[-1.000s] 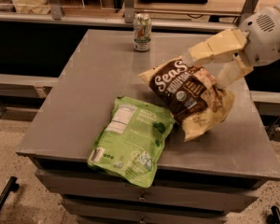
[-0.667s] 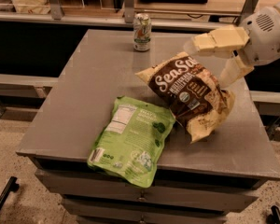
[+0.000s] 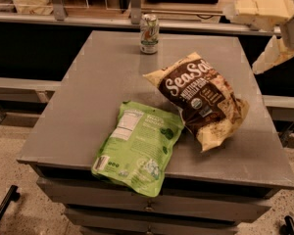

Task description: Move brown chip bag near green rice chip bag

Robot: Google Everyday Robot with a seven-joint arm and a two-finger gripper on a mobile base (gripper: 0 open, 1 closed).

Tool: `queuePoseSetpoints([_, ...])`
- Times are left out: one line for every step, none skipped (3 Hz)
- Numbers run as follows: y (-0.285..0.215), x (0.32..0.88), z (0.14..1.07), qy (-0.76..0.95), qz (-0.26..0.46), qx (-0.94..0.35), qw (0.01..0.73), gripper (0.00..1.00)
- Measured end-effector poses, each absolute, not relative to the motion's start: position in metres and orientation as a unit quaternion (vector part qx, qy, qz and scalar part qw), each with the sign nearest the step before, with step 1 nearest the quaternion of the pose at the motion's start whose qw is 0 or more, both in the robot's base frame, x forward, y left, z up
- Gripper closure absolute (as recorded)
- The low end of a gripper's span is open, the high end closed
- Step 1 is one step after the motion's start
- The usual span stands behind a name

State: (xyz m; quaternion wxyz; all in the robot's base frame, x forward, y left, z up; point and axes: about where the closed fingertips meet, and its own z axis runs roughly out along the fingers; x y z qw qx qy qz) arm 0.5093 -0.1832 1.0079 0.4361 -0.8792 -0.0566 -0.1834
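The brown chip bag (image 3: 201, 94) lies crinkled on the grey table (image 3: 88, 102), right of centre, its dark front with white script facing up. The green rice chip bag (image 3: 139, 143) lies flat at the table's front edge, label side up, its lower end hanging slightly over the edge. The brown bag's lower left edge touches the green bag's upper right corner. My gripper (image 3: 241, 39) is open and empty at the upper right, raised above the table's far right corner and clear of the brown bag.
A drink can (image 3: 149, 33) stands upright at the table's far edge, centre. A counter with rails runs behind the table. Drawer fronts sit under the table's front edge. The floor is speckled.
My gripper has let go of the brown chip bag and moved up and to the right, away from it. The bag has settled flat on the table beside the green bag.
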Motion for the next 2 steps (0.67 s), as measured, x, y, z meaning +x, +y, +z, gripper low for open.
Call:
queuePoseSetpoints([-0.2121,0.5348,1.0209,0.069,-0.232,-0.883,0.403,0.0])
queuePoseSetpoints([-0.2069,0.5351,1.0214,0.065,-0.226,-0.88,0.413,0.0])
